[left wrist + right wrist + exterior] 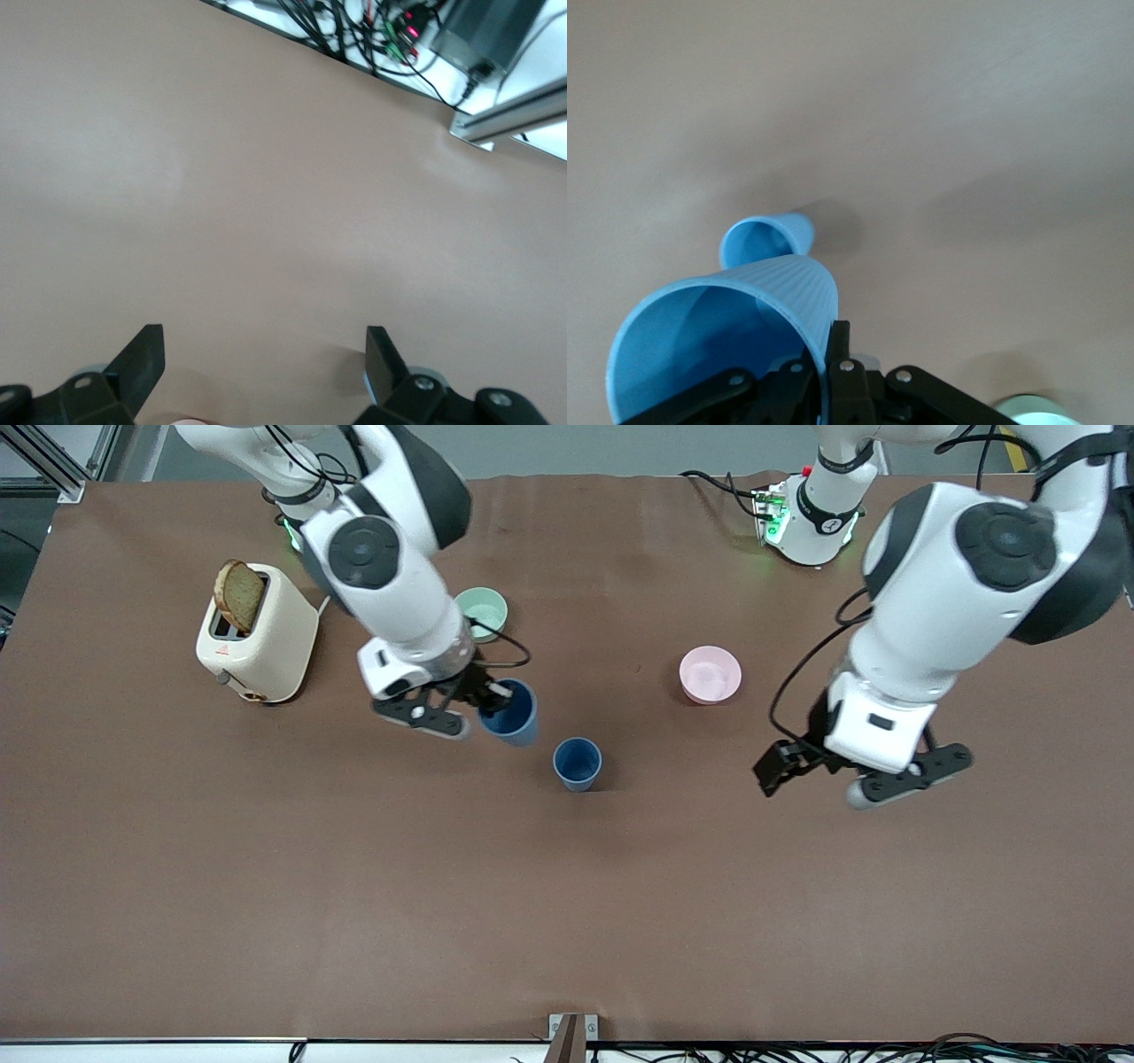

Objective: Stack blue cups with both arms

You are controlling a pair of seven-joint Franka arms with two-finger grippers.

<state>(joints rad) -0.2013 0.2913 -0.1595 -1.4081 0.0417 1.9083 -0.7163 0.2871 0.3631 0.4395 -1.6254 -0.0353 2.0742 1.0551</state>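
Blue cups: your right gripper (pixel 485 707) pinches one light, rigid, thin-walled held cup (pixel 511 712) by its rim; free cup (pixel 578 763) stands near those fingers. Left gripper (pixel 819 775) moves, fingers spread.

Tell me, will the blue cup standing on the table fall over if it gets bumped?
Probably, yes. The standing cup looks tall and narrow, so it may tip easily. It seems light too: the right pincer lifts its twin, the held cup, by one wall. The left pincer is moving, open.
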